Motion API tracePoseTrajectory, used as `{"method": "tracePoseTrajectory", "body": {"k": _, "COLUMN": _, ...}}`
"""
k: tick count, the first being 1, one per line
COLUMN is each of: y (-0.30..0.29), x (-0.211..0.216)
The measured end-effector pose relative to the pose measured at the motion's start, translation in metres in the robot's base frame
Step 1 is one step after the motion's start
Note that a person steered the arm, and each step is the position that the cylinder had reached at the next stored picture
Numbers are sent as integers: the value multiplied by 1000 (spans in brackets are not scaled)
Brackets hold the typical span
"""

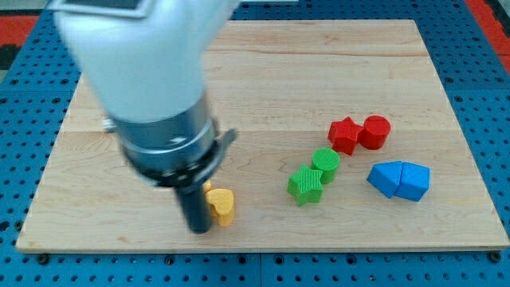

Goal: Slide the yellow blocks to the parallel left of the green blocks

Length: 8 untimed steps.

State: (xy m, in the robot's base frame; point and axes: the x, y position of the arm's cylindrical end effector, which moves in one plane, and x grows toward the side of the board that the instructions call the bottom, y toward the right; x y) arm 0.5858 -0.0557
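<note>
My tip (pixel 199 230), grasping nothing, touches yellow blocks (pixel 222 206) by the board's (pixel 335 235) bottom edge.

Pale wooden board (pixel 319 72), smooth grain; ridged matt plastic green star block (pixel 305 186).

Yellow blocks (pixel 221 205) well left of green blocks (pixel 314 176).

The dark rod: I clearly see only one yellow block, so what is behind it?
Right of my tip a yellow block shows, partly covered by the rod. A second yellow block lies partly hidden behind the rod.
</note>
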Motion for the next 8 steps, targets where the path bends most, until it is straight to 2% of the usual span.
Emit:
{"method": "tracePoseTrajectory", "body": {"k": 1, "y": 20, "x": -1}}
{"method": "tracePoseTrajectory", "body": {"k": 2, "y": -7, "x": 30}}
{"method": "tracePoseTrajectory", "body": {"k": 3, "y": -54, "x": -6}}
{"method": "tracePoseTrajectory", "body": {"k": 4, "y": 1, "x": -27}}
{"method": "tracePoseTrajectory", "body": {"k": 5, "y": 30, "x": -25}}
{"method": "tracePoseTrajectory", "body": {"k": 8, "y": 30, "x": -25}}
